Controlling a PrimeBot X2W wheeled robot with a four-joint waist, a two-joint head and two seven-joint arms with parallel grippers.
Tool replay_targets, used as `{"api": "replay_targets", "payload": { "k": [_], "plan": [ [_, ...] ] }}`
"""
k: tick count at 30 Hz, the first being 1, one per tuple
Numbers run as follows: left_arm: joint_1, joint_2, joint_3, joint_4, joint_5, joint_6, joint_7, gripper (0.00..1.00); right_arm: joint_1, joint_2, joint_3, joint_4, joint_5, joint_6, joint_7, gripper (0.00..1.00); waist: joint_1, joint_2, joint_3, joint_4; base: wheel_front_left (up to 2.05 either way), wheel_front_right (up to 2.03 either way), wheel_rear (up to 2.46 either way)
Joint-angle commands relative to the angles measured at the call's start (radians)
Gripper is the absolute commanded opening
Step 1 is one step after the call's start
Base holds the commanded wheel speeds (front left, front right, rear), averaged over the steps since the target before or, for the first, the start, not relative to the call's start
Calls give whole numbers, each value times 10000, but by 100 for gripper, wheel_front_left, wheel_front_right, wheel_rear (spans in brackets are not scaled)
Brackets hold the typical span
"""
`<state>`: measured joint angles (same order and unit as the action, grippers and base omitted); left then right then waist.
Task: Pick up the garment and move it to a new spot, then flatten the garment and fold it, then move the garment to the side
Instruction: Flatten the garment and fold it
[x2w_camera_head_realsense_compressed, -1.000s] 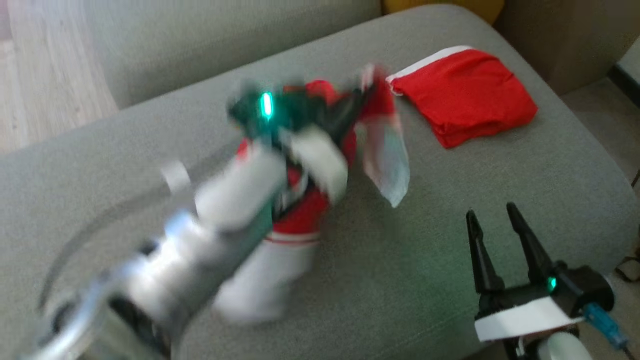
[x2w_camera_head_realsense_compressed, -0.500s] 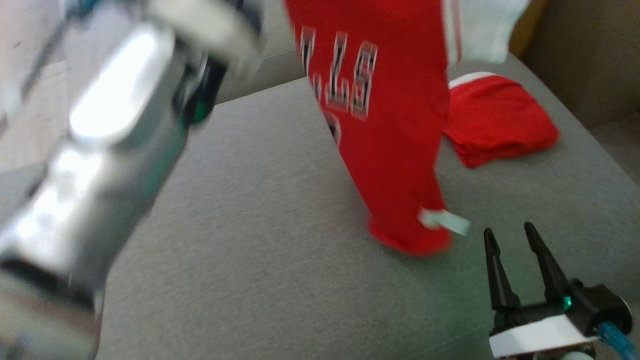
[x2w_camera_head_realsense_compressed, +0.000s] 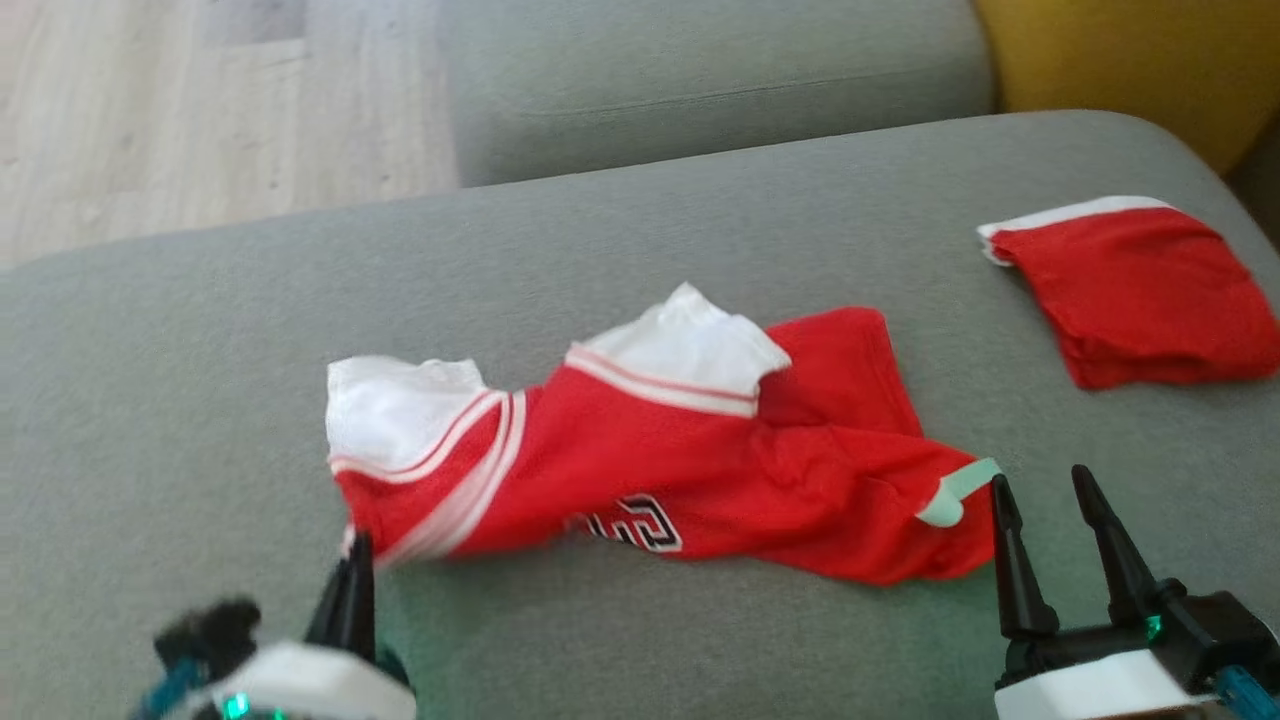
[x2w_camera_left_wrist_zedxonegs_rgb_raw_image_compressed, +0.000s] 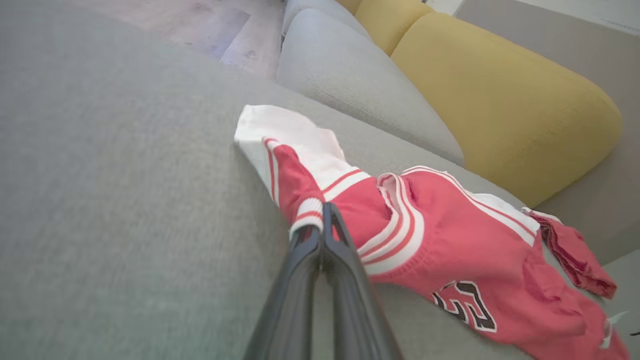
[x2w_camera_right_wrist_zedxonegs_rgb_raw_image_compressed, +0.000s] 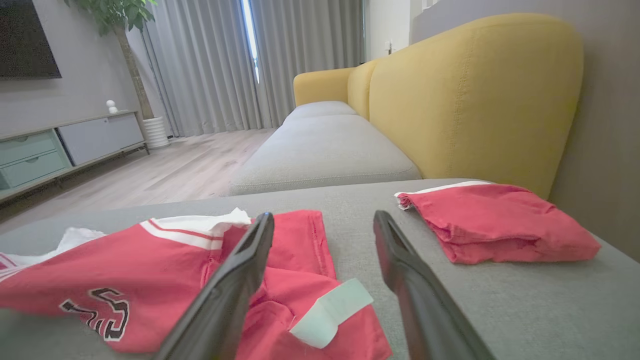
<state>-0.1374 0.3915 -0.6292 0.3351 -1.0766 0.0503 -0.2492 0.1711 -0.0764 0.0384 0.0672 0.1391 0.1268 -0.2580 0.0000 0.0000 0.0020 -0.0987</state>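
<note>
Since the jersey (x2w_camera_head_realsense_compressed: 700, 470) is light and limp, lying crumpled on the sofa (x2w_camera_head_realsense_compressed: 600, 240) just ahead of both grippers, my left gripper (x2w_camera_left_wrist_zedxonegs_rgb_raw_image_compressed: 322, 220) pinches its striped trim, and my spread right gripper (x2w_camera_head_realsense_compressed: 1040, 480) should take the hem corner just beside its left finger.

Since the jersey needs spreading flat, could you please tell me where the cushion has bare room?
The cushion is bare left of the jersey, behind it, and in front between the left gripper and right gripper. The far right is crowded by the folded red cloth.
</note>
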Motion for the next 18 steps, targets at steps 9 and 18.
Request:
{"api": "replay_targets", "payload": {
  "k": [9,18],
  "plan": [
    [1532,-220,1312,-1727,976,456,-124,100,-257,-109,280,-239,-92,39,-38,100,0,0,131,498,0,0,0],
    [768,2186,506,-3401,3562,2190,1875,100,-332,-173,392,-188,-51,39,-38,100,0,0,281,135,0,0,0]
  ]
}}
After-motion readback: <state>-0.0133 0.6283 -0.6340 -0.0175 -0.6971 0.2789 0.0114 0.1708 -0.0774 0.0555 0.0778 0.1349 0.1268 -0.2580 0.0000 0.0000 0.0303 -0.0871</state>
